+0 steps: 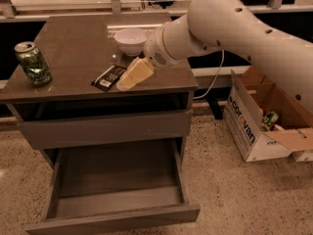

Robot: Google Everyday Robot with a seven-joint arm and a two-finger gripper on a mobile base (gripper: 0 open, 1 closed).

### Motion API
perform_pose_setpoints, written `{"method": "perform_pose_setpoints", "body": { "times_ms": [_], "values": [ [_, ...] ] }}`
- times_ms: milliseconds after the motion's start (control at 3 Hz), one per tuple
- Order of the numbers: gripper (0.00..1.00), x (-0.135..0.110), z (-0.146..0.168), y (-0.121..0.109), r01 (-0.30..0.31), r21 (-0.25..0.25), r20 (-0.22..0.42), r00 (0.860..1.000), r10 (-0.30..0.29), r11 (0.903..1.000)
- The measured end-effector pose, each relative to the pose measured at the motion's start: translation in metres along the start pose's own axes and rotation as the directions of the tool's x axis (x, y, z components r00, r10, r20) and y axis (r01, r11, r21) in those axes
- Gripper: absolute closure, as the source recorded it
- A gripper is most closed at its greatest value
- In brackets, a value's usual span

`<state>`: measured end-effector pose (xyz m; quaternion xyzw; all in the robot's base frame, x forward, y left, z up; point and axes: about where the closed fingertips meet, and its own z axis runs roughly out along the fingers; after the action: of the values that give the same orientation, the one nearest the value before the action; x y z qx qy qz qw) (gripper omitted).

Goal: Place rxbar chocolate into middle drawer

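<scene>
Green can [33, 62] upright at far left of the surface [73, 38]. Snack bar [108, 77] lies flat near the front edge, not in the drawer. Tool [125, 82] angled down just right of the bar, tip at its right edge; it is open, but contact cannot be told. White bowl [130, 40] behind. Middle drawer [117, 214] pulled out below. Cardboard box [244, 126] on the floor, far right.
</scene>
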<state>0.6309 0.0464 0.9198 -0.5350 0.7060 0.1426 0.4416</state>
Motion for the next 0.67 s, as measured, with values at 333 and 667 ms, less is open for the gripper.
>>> {"method": "perform_pose_setpoints", "body": {
  "times_ms": [333,667],
  "values": [
    [0.0,0.0,0.0,0.0,0.0,0.0,0.0,1.0,0.0,1.0],
    [0.0,0.003,0.017,0.0,-0.049,-0.038,0.031,0.998,0.05,0.9981]
  ]
}}
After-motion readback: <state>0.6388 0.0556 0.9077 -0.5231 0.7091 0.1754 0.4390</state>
